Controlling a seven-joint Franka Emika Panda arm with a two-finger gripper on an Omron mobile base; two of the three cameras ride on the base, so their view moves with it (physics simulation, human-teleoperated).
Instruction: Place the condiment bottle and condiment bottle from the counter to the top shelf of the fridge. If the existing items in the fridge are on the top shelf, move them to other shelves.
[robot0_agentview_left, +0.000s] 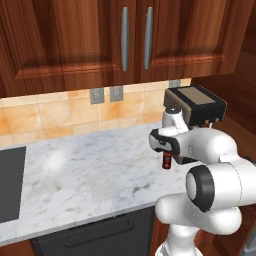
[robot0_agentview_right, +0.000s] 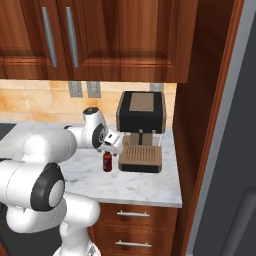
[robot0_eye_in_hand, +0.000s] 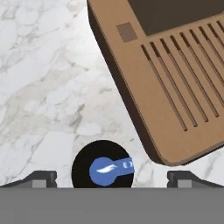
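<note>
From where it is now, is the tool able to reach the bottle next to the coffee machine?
Probably yes. The open tool hangs right above the bottle, one fingertip on each side of its cap, and the coffee machine stands clear beside it.

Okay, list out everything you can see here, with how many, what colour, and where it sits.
Condiment bottle: one, dark red, upright on the counter just left of the coffee machine, under the hand.
Dark cap with blue label: one, seen from above in the hand view, between the fingertips; whether it is the same bottle I cannot tell.
Coffee machine: one, black with tan top and slotted tan tray, back right of the counter.
Counter: one, white-grey marble, brown drawers below.
Wall cabinets: brown wood, silver bar handles, above.
Outlets: three, grey, on the tan tile.
Cooktop: one, dark, counter's left end.
Hand: one, white with dark fingertips, open above the bottle.
</note>
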